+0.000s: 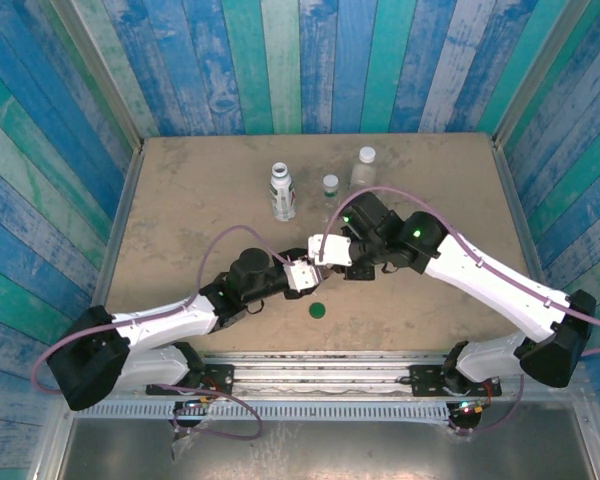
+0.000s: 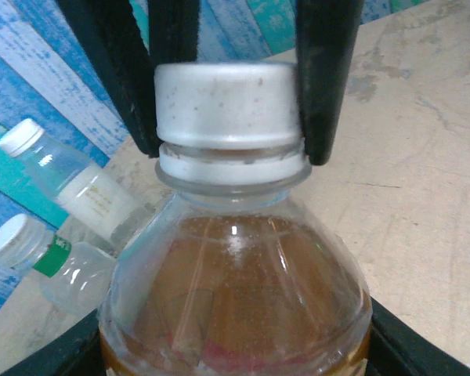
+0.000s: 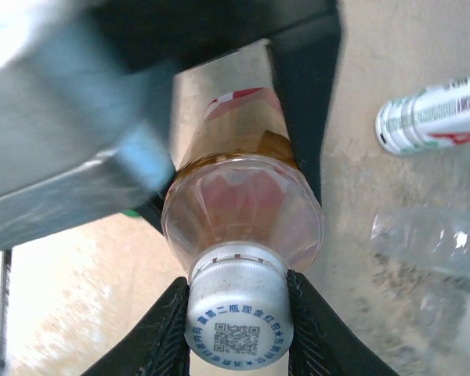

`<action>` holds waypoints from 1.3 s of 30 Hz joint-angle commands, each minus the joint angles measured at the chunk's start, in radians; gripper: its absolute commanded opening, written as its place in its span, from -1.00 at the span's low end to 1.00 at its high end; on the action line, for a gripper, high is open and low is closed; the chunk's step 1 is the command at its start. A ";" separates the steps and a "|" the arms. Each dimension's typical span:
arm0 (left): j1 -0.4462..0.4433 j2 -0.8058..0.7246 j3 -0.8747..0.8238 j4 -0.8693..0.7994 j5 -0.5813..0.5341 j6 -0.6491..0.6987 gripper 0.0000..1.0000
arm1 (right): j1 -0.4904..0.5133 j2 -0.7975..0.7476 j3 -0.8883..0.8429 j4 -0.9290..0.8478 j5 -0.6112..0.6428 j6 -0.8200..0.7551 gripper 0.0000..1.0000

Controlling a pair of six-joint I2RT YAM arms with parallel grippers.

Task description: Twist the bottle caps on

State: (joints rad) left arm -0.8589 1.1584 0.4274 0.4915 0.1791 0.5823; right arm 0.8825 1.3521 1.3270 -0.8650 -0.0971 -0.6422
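The bottle with amber-orange liquid (image 2: pixel 235 290) is held tilted, cap end up, above the table between the two arms. My left gripper (image 1: pixel 303 276) is shut on its body, with the black jaws at the lower corners of the left wrist view. A white bottle cap (image 3: pixel 239 321) sits on its neck. My right gripper (image 3: pixel 239 333) is shut on that cap, one black finger (image 2: pixel 325 78) pressed to each side. A dark green bottle cap (image 1: pixel 317 310) lies loose on the table just in front of the grippers.
At the back stand a white-labelled bottle (image 1: pixel 281 192), a small clear bottle with a green band (image 1: pixel 330 187) and a larger clear bottle (image 1: pixel 364 168), only the two clear ones with a cap on. Metal rails (image 1: pixel 125 220) edge the table's sides.
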 commanded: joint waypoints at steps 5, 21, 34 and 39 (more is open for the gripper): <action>-0.002 0.003 0.007 0.130 -0.107 0.007 -0.07 | -0.046 0.009 0.008 0.131 -0.153 1.034 -0.76; 0.003 -0.021 0.004 0.071 -0.033 -0.006 -0.07 | -0.097 -0.077 -0.003 -0.020 -0.171 -0.001 0.43; 0.003 -0.051 -0.014 0.059 -0.012 -0.018 -0.08 | -0.033 -0.034 0.034 -0.013 -0.085 -0.251 -0.07; 0.003 -0.057 -0.017 0.056 -0.013 -0.013 -0.08 | -0.032 -0.018 0.024 0.008 -0.066 -0.237 -0.14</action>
State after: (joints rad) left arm -0.8547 1.1450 0.4206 0.5446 0.1566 0.5716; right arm 0.8440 1.3239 1.3350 -0.8524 -0.1806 -0.8677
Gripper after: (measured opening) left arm 0.602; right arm 0.436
